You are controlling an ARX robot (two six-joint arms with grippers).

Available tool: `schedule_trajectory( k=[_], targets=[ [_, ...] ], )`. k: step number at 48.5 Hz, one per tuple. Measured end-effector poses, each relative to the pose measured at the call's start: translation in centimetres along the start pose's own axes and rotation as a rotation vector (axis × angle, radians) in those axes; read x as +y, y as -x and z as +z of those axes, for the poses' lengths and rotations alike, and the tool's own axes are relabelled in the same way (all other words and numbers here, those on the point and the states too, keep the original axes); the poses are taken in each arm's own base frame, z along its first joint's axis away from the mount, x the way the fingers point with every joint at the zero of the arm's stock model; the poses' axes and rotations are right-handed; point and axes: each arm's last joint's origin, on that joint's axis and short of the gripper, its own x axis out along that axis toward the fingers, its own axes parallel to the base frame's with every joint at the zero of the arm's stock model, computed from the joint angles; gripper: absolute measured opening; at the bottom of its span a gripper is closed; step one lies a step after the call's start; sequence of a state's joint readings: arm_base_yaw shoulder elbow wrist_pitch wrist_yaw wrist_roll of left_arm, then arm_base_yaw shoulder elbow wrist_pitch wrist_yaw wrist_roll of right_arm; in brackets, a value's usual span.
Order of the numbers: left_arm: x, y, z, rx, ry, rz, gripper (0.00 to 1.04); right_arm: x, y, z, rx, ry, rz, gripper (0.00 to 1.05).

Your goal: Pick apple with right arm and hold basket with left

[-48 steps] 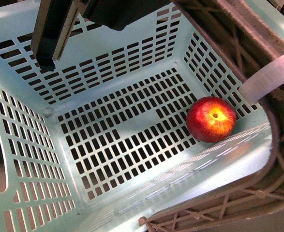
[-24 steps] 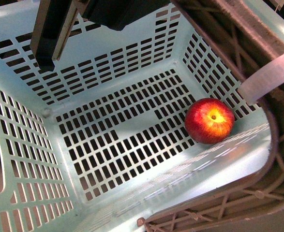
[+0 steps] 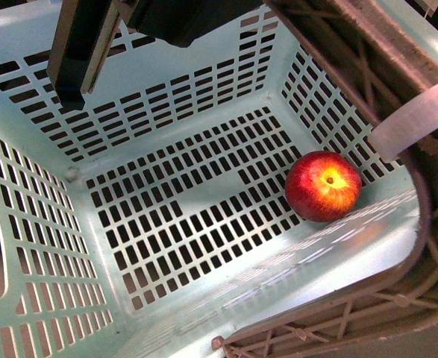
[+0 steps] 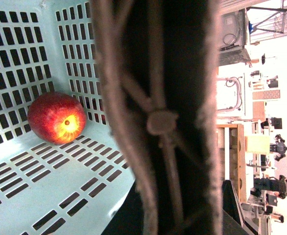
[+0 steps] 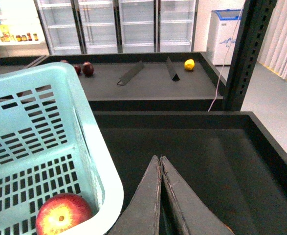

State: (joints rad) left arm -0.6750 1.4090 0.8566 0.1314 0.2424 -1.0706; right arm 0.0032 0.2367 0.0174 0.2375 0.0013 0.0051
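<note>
The red apple (image 3: pixel 324 186) with a yellow patch lies on the slotted floor of the mint basket (image 3: pixel 166 112), in a corner below the brown latticed handle (image 3: pixel 398 45). The left wrist view shows the apple (image 4: pixel 56 117) inside the basket (image 4: pixel 50 186). There the handle (image 4: pixel 158 122) runs straight through my left gripper (image 4: pixel 177 215), which is shut on it. My right gripper (image 5: pixel 159 157) is shut and empty. It hangs outside the basket rim (image 5: pixel 97 147), over a dark tray, with the apple (image 5: pixel 61 213) just inside the wall.
A black arm part (image 3: pixel 77 52) hangs over the basket's far wall. A white band (image 3: pixel 416 115) wraps the handle. A dark shelf (image 5: pixel 148 78) behind carries dark fruits (image 5: pixel 87 68) and a yellow fruit (image 5: pixel 189 64). A black post (image 5: pixel 243 54) stands to the right.
The basket with the apple has shifted very slightly in the front view. The black arm part has stayed where it was.
</note>
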Motion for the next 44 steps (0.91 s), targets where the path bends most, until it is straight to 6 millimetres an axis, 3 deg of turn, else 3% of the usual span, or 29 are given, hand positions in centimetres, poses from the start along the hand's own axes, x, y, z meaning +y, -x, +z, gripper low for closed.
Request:
schedule_trajectory(
  k=[33, 44],
  targets=[
    [0.0, 0.0, 0.0, 0.000, 0.000, 0.000, 0.06, 0.0, 1.5, -0.3, 0.006, 0.001, -0.001, 0.02],
    [0.0, 0.0, 0.0, 0.000, 0.000, 0.000, 0.06, 0.0, 1.5, -0.3, 0.005, 0.002, -0.001, 0.44]
  ],
)
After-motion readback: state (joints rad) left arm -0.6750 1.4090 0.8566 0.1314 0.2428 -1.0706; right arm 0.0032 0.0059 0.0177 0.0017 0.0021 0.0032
